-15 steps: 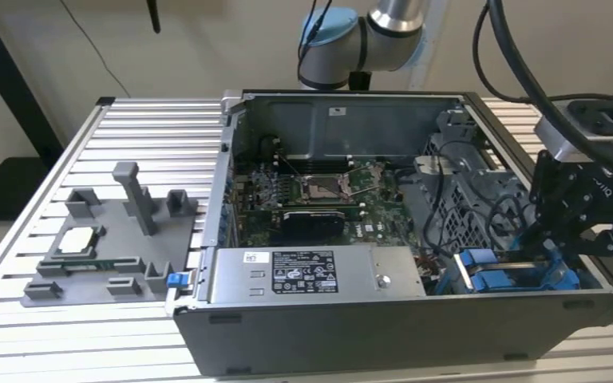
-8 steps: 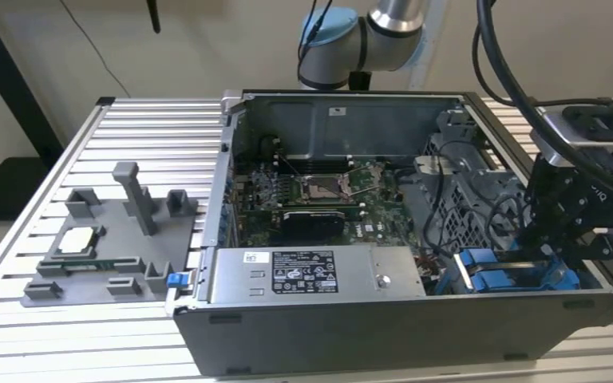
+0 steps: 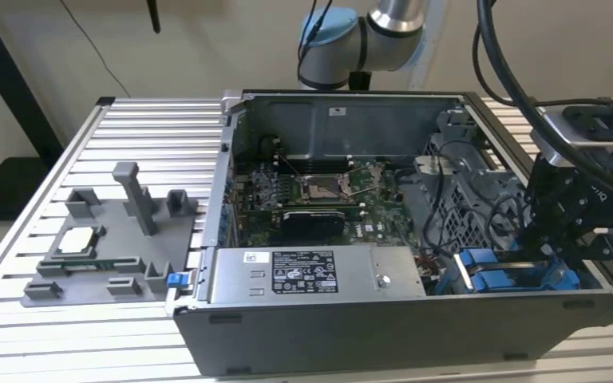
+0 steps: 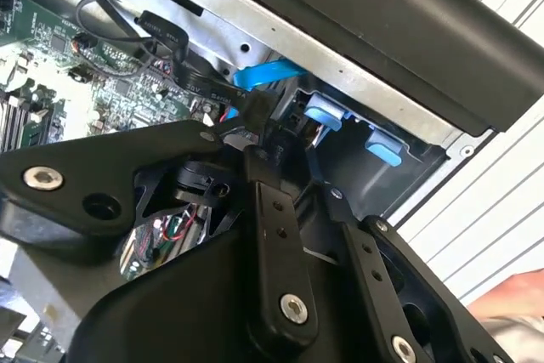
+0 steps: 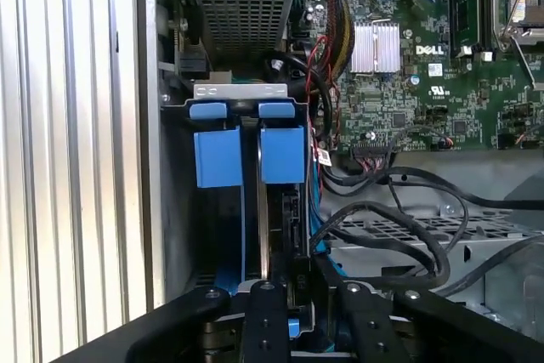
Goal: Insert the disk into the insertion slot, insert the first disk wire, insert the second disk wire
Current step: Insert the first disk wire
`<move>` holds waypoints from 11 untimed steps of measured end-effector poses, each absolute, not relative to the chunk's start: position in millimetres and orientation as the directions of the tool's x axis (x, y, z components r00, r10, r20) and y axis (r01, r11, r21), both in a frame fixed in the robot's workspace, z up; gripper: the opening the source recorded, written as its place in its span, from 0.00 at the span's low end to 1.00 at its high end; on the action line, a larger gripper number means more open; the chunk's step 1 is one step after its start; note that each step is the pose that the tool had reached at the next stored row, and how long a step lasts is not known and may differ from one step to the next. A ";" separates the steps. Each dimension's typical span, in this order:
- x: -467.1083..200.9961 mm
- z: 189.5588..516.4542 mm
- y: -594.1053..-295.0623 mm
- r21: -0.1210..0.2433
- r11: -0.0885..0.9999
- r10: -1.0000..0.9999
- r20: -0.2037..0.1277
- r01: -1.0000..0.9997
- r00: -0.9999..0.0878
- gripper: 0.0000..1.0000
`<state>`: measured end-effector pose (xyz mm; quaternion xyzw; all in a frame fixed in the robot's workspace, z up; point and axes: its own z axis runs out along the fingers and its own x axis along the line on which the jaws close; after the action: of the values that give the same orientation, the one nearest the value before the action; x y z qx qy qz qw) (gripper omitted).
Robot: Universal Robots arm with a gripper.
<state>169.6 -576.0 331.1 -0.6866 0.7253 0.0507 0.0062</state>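
Plugging a blue wire [image 4: 265,74] into the disk [image 5: 289,218] appears to be the step in hand. At lower centre of the first wrist view, the gripper [image 5: 299,288] is seen closed on the wire's dark end, beside the disk, which is seated in the slot [image 5: 242,91]. Square alignment is called for.

Case [image 3: 392,335]: dark grey outside, pale grey inside.
Within case: motherboard [image 3: 318,199] coloured green; power-supply box [image 3: 318,275] silver, labelled in white and black; insertion slot [image 3: 504,275] grey, clipped in bright blue; cables [image 5: 399,218] black; gripper [image 4: 289,159] black.
Beside case: fixture [image 3: 115,255] grey.
Under case: table [image 3: 147,128] silver, ribbed in parallel stripes.
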 end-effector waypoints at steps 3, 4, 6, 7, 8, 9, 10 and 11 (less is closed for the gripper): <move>169.6 331.1 -576.0 0.065 0.052 -0.995 -0.079 -0.997 -0.057 1.00; 169.6 332.3 -576.0 0.065 0.052 -0.995 -0.078 -0.997 -0.057 1.00; 169.6 337.9 -576.0 0.065 0.052 -0.995 -0.079 -0.997 -0.057 1.00; 169.6 340.8 -576.0 0.065 0.052 -0.995 -0.079 -0.997 -0.057 1.00; 169.7 343.8 -575.9 0.065 0.052 -0.995 -0.079 -0.997 -0.057 1.00; 169.7 346.7 -575.9 0.065 0.052 -0.995 -0.079 -0.997 -0.057 1.00; 169.7 349.4 -575.9 0.065 0.052 -0.995 -0.079 -0.997 -0.057 1.00; 169.7 351.7 -575.9 0.065 0.052 -0.995 -0.080 -0.997 -0.057 1.00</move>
<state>169.7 -575.9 351.7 -0.6866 0.7252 0.0514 0.0068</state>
